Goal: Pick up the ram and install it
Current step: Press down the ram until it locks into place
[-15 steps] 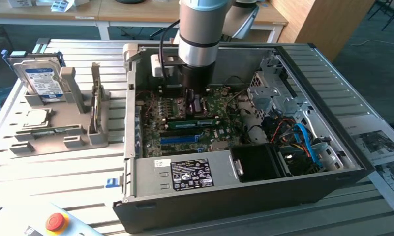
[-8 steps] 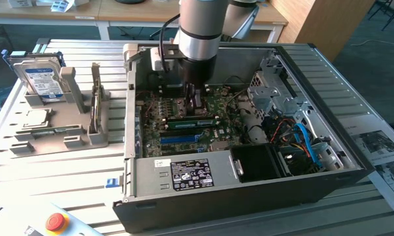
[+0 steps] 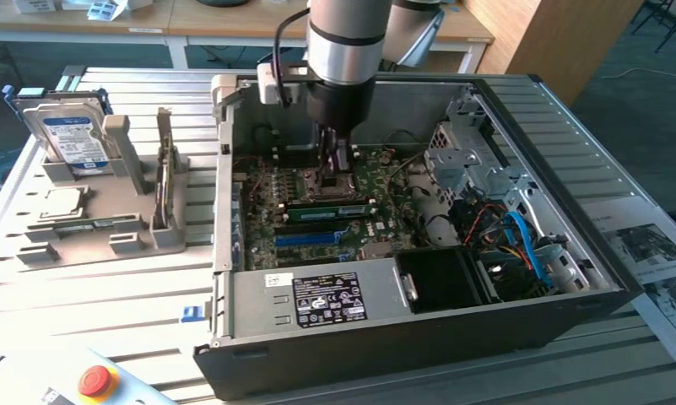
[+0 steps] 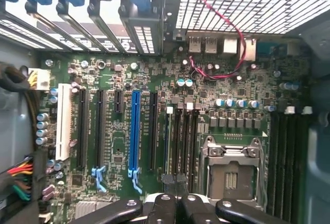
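Hovering inside the open computer case (image 3: 608, 278), the gripper (image 3: 340, 175) was clenched empty right above the ram (image 3: 328, 208), whose long axis ran flat across the motherboard (image 3: 371, 181) beneath its fingertips.

An open computer case (image 3: 428, 337) sits at the centre of the slatted desk (image 3: 124, 287), its motherboard (image 3: 315, 211) exposed. Inside, at about four o'clock from the board, lies a black box (image 3: 445, 278), with blue cables (image 3: 529, 245) further toward three o'clock. A labelled power supply (image 3: 315, 299) sits at six o'clock. At nine o'clock from the case, a grey holder (image 3: 101, 236) carries an upright hard drive (image 3: 73, 135) and what may be a processor chip (image 3: 62, 202). A red button (image 3: 95, 381) shows at seven o'clock. In the wrist view, a long blue slot (image 4: 135, 131) and a white slot (image 4: 64, 121) cross the board beside the metal processor socket (image 4: 232, 170).
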You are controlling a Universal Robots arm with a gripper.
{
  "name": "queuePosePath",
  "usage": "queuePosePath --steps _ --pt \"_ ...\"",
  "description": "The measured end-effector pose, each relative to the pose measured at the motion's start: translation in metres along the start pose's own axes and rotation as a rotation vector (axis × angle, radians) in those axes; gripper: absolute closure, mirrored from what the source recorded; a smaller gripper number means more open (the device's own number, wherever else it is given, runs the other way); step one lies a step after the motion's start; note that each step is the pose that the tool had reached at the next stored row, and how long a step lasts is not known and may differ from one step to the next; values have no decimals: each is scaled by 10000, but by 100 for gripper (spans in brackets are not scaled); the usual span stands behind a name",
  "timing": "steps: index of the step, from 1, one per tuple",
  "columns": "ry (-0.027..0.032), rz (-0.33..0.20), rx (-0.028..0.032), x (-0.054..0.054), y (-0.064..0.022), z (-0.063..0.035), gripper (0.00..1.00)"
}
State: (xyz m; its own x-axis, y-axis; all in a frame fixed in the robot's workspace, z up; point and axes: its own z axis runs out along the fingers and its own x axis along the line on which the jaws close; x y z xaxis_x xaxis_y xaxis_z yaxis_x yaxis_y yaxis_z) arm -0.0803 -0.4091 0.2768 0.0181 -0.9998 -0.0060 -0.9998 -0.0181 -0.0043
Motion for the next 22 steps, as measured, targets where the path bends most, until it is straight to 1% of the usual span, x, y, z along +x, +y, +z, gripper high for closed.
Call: queuePosePath --steps 11,22 --pt "0 0 0 -2 -1 -276 90" --pt "-1 0 0 -3 -2 -486 90"
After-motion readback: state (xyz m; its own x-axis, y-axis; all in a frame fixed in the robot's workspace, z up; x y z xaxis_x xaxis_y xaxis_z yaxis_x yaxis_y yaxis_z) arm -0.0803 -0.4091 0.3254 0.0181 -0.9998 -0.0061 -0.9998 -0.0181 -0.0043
